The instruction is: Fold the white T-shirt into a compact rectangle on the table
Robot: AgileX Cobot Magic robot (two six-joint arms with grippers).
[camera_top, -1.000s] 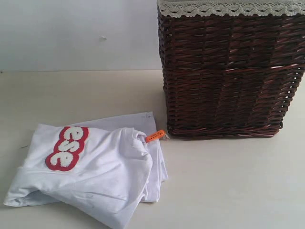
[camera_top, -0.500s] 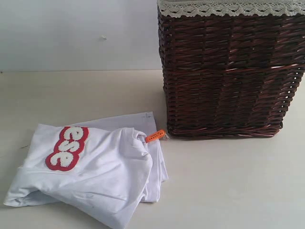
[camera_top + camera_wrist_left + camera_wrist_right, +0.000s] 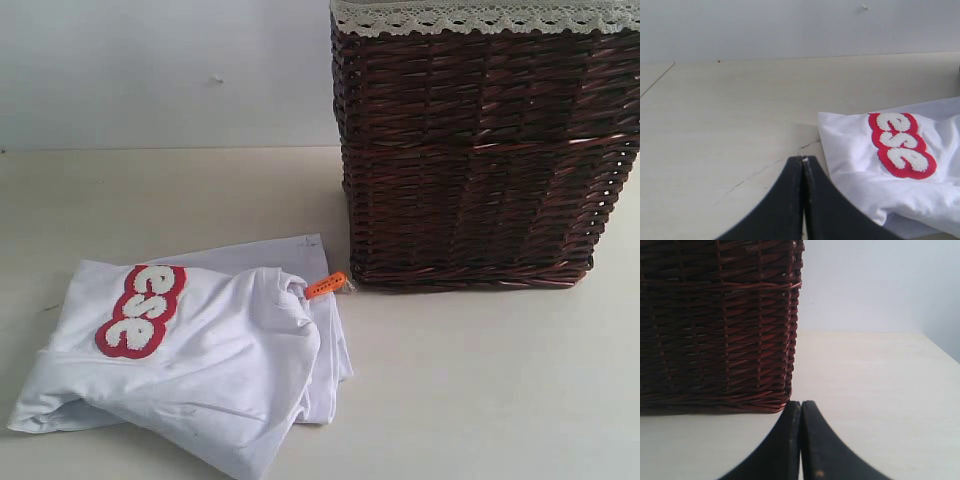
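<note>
My left pincer (image 3: 803, 160), right pincer (image 3: 800, 403) — both pressed together, pinching nothing; shirt (image 3: 215, 365) crumpled on table (image 3: 480, 390) — near basket (image 3: 480, 160).

Matte black throughout; on the left gripper (image 3: 803, 161), two smooth unmarked fingers (image 3: 782, 205), broad at the base, sweeping inward in concave curves to narrow blunt tips; thin pale seam between them, faint glint at the very tip; on the right gripper (image 3: 800, 404), same black, same flared shape, slightly glossier; one tiny pale speck (image 3: 818, 472) low on one side.
</note>
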